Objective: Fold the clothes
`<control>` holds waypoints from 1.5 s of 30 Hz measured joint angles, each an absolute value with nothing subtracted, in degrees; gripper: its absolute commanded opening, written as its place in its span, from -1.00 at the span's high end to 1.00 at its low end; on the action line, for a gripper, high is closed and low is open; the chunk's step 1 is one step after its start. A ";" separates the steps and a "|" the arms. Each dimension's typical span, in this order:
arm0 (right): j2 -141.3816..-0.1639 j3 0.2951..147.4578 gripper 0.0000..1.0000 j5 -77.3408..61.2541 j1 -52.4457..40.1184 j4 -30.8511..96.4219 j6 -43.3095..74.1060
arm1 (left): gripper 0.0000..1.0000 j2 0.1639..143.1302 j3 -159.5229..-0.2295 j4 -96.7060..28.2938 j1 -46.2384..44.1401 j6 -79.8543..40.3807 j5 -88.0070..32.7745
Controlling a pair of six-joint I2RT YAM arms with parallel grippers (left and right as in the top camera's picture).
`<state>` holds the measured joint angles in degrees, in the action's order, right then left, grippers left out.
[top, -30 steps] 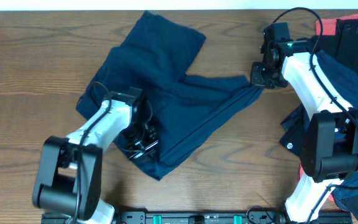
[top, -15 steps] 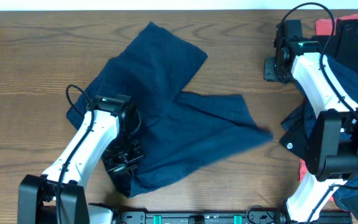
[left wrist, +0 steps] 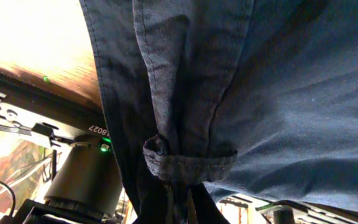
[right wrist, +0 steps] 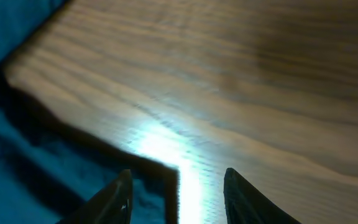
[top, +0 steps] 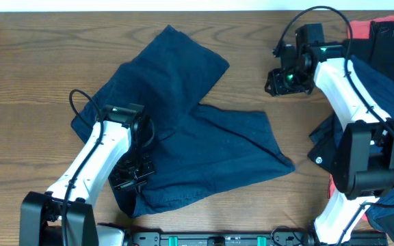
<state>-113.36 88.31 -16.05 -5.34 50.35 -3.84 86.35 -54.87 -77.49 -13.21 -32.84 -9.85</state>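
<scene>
A navy garment [top: 183,123] lies spread and creased on the wooden table [top: 33,61], left of centre. My left gripper [top: 132,181] is at the garment's lower left edge, shut on a bunched hem. In the left wrist view the navy cloth [left wrist: 260,93] fills most of the frame and is pinched between the jaws [left wrist: 176,202]. My right gripper [top: 277,82] hovers open and empty over bare table, just right of the garment. In the right wrist view its fingers [right wrist: 178,177] are apart over wood, with navy cloth [right wrist: 17,174] at the left.
A pile of more clothes sits at the right edge: navy cloth [top: 388,89], a coral-red piece [top: 361,29] at the back, a black piece [top: 323,154] with a small logo. The right arm reaches across the pile.
My right gripper let go of the garment's right corner, which dropped flat. The gripper pulled back, then shifted left. My left gripper dragged its end of the garment toward the lower left.
</scene>
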 measured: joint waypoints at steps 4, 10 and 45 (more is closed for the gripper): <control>-114.39 86.52 0.09 -16.99 -6.09 52.21 -4.27 | 0.88 86.35 -54.87 -77.45 -13.21 -32.86 -9.82; -114.59 81.76 0.07 -17.39 -7.51 52.47 -4.49 | 0.88 86.35 -54.87 -77.36 -13.21 -32.86 -9.63; -114.17 77.23 0.09 -5.56 -2.59 41.15 13.96 | 0.88 86.35 -54.81 -77.95 -13.28 -33.04 -9.23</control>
<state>-114.17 77.23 -5.56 -2.59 41.15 13.96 86.35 -54.81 -77.95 -13.28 -33.04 -9.23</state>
